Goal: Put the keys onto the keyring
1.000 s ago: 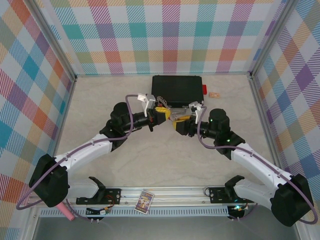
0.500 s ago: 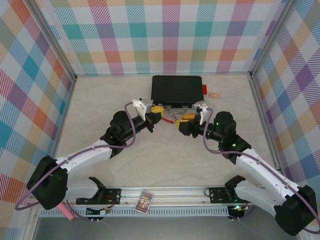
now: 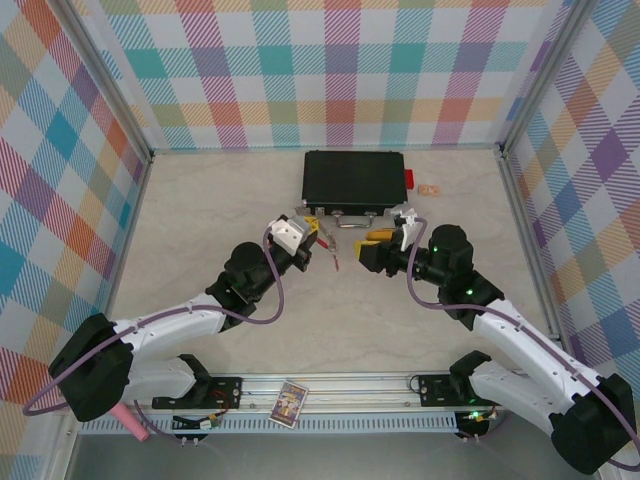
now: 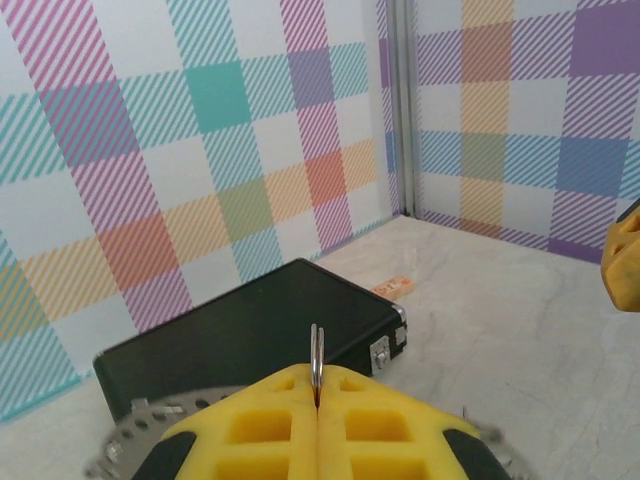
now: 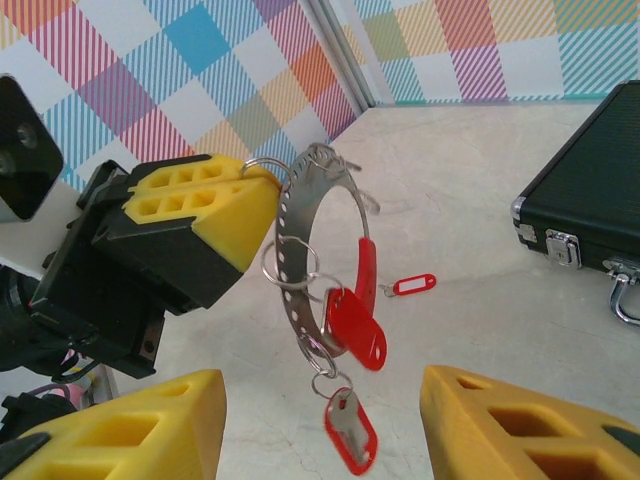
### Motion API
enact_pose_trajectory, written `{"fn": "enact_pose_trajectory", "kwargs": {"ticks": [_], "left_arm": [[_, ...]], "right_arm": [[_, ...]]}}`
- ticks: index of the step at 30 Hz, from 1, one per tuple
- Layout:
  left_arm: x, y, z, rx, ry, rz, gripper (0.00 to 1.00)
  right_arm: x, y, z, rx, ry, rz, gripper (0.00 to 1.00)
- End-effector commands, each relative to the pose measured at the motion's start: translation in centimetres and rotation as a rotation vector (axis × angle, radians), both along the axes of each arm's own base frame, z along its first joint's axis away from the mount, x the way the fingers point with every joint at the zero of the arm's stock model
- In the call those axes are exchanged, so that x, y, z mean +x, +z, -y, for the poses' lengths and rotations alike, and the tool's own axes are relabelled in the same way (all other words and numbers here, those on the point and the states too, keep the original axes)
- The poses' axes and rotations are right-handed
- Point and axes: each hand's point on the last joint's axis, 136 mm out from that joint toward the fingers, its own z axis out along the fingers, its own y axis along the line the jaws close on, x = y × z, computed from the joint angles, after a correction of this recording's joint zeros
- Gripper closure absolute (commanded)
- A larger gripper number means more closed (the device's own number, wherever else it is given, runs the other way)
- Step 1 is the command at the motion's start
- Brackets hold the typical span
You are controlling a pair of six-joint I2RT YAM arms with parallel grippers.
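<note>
Pinching one keyring bearing two keys, left fingers closed; right fingers open

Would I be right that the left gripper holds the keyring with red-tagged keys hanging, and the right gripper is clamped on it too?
Not quite: the right gripper is open and clear of the keyring, as the right wrist view shows. The left gripper does hold it, with red-tagged keys hanging.
</note>
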Motion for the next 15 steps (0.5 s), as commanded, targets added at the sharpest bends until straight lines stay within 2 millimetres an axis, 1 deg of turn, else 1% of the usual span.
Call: {"fn": "enact_pose_trajectory", "kwargs": {"ticks": [1,6,15], "left_arm": [[-1.0,3.0,-0.3,-0.037,0.006,0.123,1.00],[-1.3,2.9,-0.2,-0.021,0.005,0.150,1.00],[-2.2,2.7,0.1,0.035,0.019,0.255,1.00]], "right_arm": [[-0.1,0.2,-0.1,-0.004,0.004,0.023,0.46],[-0.2,0.4,-0.1,-0.003,0.006,0.031,0.46],[0.0,0.4,-0.1,-0.003,0.004,0.034,0.46]]}}
